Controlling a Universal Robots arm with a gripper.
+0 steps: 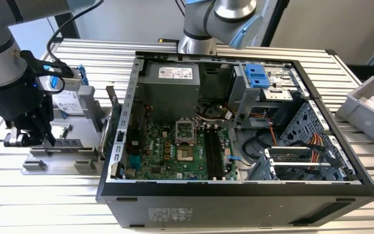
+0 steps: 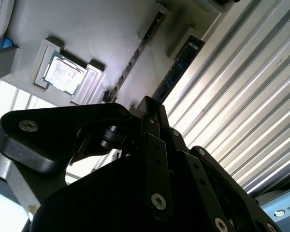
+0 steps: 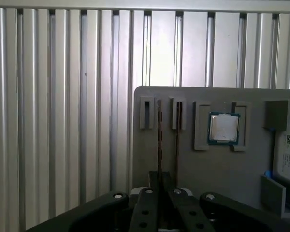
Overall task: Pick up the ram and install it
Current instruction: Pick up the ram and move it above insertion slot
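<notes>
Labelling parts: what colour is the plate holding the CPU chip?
The plate is grey, best in the first wrist view.

Identify table (image 1: 50, 195) by silver-grey metal with parallel ribbing. Identify fixture plate (image 3: 222, 169) by plain matt grey. Identify ram (image 2: 178, 70) by dark bluish board with black chips. Identify CPU chip (image 3: 224, 128) by silver face and green border. Identify gripper (image 3: 162, 180) by black links with silver screw heads. Identify computer case (image 1: 239, 202) by black shell, motherboard (image 1: 164, 151) by green, drive bracket (image 1: 257, 75) by blue, bin (image 1: 365, 105) by grey.
</notes>
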